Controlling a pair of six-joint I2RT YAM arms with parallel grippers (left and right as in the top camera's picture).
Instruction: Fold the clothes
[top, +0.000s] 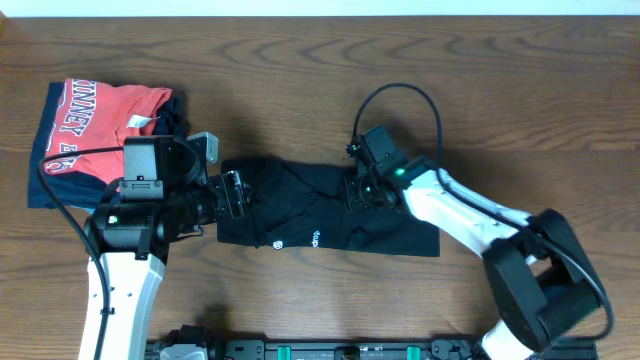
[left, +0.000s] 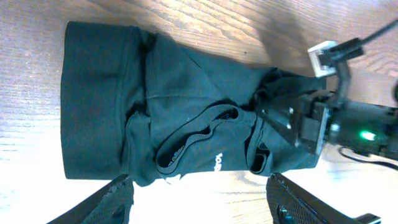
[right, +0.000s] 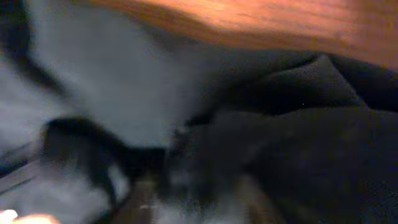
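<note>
The black T-shirt (top: 300, 215) lies in the middle of the wooden table as a rumpled strip, with small white logo marks near its front edge. In the left wrist view the shirt (left: 106, 106) lies across the middle of the frame, its neck opening in the middle. My left gripper (top: 235, 195) is at the shirt's left end; its jaws (left: 199, 208) are open and empty, well above the fabric. My right gripper (top: 358, 190) is down on the shirt's middle. In the left wrist view the right gripper (left: 277, 121) has cloth bunched at it. Its own view is blurred, with black cloth (right: 298, 143) close between the fingers (right: 196, 190).
A red T-shirt with white lettering (top: 100, 125) lies on navy-blue folded garments (top: 45, 185) at the far left, close behind my left arm. Bare wooden table (top: 520, 90) surrounds the shirt at the back and right.
</note>
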